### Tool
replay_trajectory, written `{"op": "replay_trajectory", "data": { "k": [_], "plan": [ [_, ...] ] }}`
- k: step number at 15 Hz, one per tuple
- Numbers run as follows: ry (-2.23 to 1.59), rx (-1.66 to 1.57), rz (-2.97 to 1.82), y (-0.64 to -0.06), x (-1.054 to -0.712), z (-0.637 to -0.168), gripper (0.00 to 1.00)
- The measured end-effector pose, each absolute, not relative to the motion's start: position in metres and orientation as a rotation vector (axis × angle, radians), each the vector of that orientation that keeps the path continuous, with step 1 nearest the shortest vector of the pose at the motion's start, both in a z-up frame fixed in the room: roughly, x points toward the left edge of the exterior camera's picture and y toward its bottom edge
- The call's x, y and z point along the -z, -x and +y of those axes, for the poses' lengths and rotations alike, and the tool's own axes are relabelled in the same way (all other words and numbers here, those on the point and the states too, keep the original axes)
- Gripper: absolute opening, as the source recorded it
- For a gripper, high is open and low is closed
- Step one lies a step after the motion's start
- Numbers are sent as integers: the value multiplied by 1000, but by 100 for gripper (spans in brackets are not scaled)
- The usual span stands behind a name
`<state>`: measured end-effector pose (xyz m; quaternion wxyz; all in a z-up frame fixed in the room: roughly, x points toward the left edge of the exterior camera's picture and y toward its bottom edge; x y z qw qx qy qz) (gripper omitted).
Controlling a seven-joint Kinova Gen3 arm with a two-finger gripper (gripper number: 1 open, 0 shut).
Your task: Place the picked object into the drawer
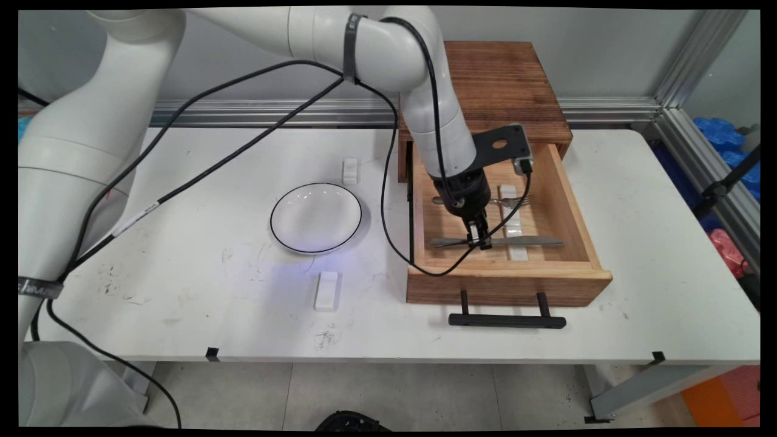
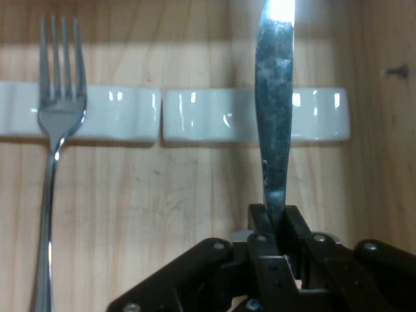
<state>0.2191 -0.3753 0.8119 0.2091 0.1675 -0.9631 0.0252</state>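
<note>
So we're looking at the gripper (image 1: pixel 479 241) reaching down into the open wooden drawer (image 1: pixel 576 224) on the right side of the table (image 1: pixel 200 309), and its fingers (image 2: pixel 260 221) are pinched tight on a knife (image 1: pixel 528 241). In the hand view we can see the two fingers squeezed right up against the knife, with basically no gap left between them. The knife lies across the drawer left to right, toward its near end, and rests over a white cutlery rest (image 2: pixel 325 116). A second white rest (image 2: pixel 123 116) sits end to end with it, and a fork (image 2: pixel 60 97) lies across that one, further back in the drawer from the knife. In the main view the arm covers most of the fork, so we only catch its tines (image 1: pixel 522 199) poking out on the right and the end of its handle on the left. The drawer's black handle (image 1: pixel 507 320) points toward the near edge of the table. Out on the table, left of the drawer, there's a white plate with a dark rim (image 1: pixel 315 217), one small white block (image 1: pixel 350 170) beyond it and another small white block (image 1: pixel 326 291) on its near side.
</note>
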Motion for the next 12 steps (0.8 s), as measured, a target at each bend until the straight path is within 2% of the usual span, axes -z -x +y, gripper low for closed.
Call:
{"op": "replay_trajectory", "data": {
  "k": [3, 4, 12],
  "plan": [
    [-462, -64, -2689, -220, -803, -377, 0],
    [-459, -62, -2689, -219, -801, -378, 100],
    [-434, -48, -2669, -215, -796, -383, 100]
  ]
}}
